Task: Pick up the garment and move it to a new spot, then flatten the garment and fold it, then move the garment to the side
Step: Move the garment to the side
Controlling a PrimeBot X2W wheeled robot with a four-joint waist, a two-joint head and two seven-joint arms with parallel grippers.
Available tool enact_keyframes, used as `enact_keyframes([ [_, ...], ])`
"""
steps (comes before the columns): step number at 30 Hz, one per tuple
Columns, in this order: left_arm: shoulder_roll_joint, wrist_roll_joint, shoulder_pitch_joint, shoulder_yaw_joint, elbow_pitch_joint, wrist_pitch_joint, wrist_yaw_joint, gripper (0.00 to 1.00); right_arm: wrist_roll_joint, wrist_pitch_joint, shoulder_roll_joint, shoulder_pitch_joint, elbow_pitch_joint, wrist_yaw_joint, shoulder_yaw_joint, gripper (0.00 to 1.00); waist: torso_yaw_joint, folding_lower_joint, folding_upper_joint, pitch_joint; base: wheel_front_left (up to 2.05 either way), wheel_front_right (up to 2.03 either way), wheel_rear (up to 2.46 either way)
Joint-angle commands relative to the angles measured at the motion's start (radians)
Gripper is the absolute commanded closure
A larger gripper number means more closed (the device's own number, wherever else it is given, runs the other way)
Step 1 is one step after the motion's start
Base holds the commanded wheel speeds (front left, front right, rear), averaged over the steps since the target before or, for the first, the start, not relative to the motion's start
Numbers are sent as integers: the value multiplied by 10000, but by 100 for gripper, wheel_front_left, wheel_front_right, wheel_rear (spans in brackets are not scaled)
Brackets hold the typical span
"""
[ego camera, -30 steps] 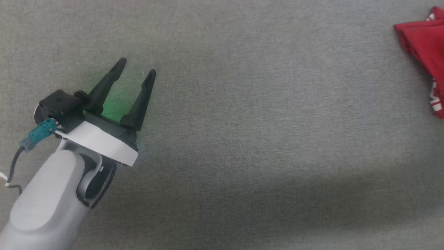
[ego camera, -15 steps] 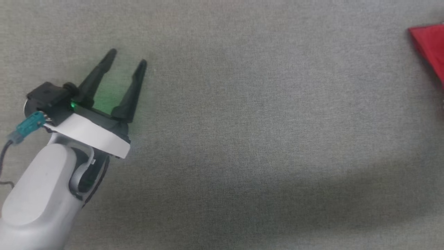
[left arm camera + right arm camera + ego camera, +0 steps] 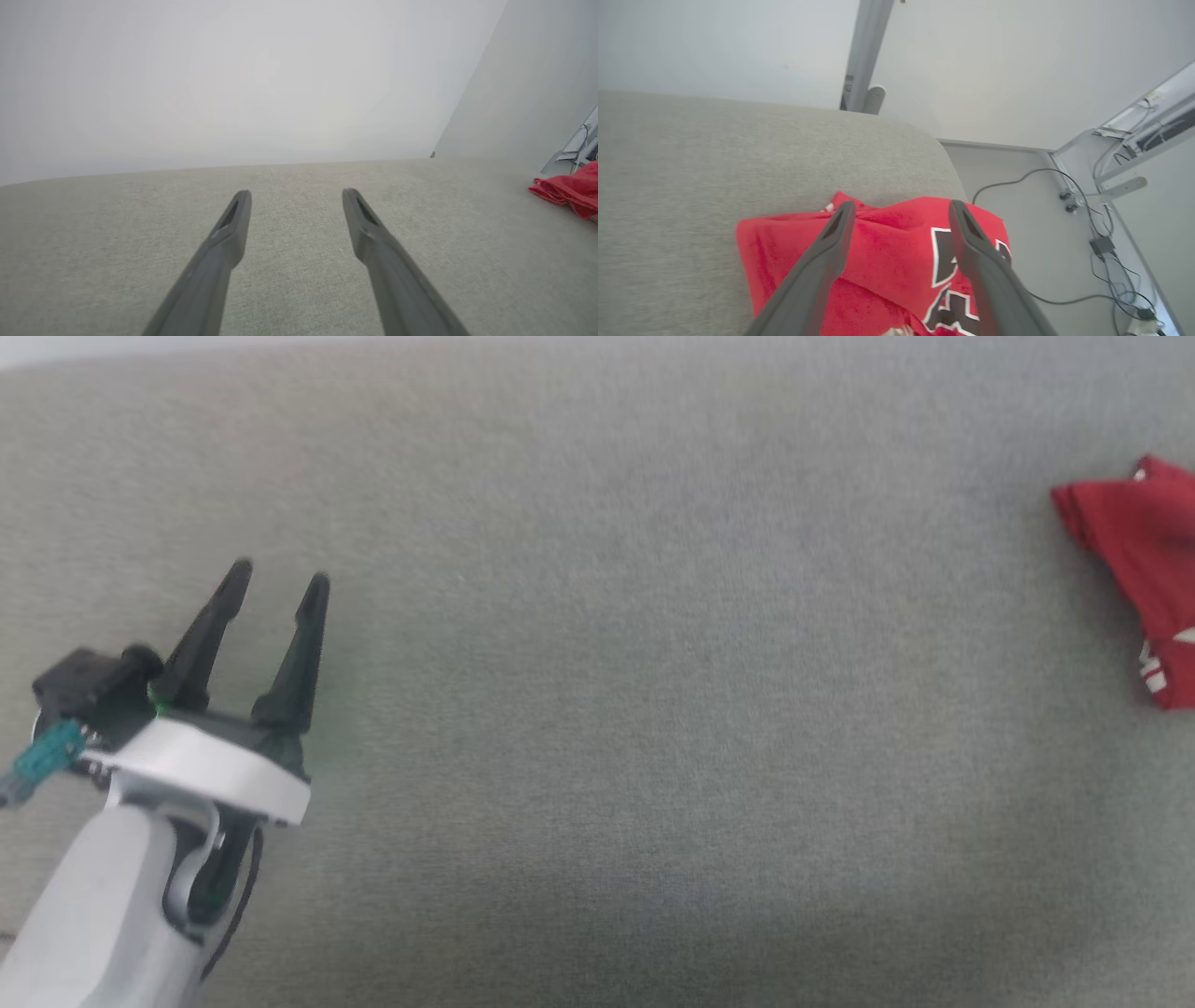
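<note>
Garment (image 3: 1144, 569) lies bunched in folds at the far right of the grey cloth-covered tabletop (image 3: 597, 709), close to its rounded corner and cut off by the head view's edge. The right pincer (image 3: 901, 205) is directly over it, fingers spread wide with red fabric between them and nothing gripped. Whether the tips touch the cloth I cannot tell. The left pincer (image 3: 280, 574) hovers open and empty, well apart at the left, so the right arm is plainly the nearer. The bundle's visible part seems to run near-to-far along the right edge. Dark, white-outlined lettering shows only in pieces, too folded to read.
</note>
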Motion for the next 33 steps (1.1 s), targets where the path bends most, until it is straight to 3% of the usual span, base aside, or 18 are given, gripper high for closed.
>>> enact_keyframes([
  [1,-89,84,337,225,62,-41,-19,0,223,-296,142,229,70,-1,111,0,232,1,0,-565,0,0,0],
  [9,-321,421,1645,1281,267,-39,-19,0,1222,-1822,663,1239,138,-1,998,0,661,1,0,-1827,0,0,0],
  [18,-641,988,3078,2455,197,-41,-19,0,2402,-3649,811,3039,-252,-3,1955,0,1092,1,0,-2928,0,0,0],
  [33,-980,1618,4246,3346,-76,-41,-19,0,2895,-5189,1425,5344,-1295,-3,2432,0,1230,1,0,-3562,0,0,0],
])
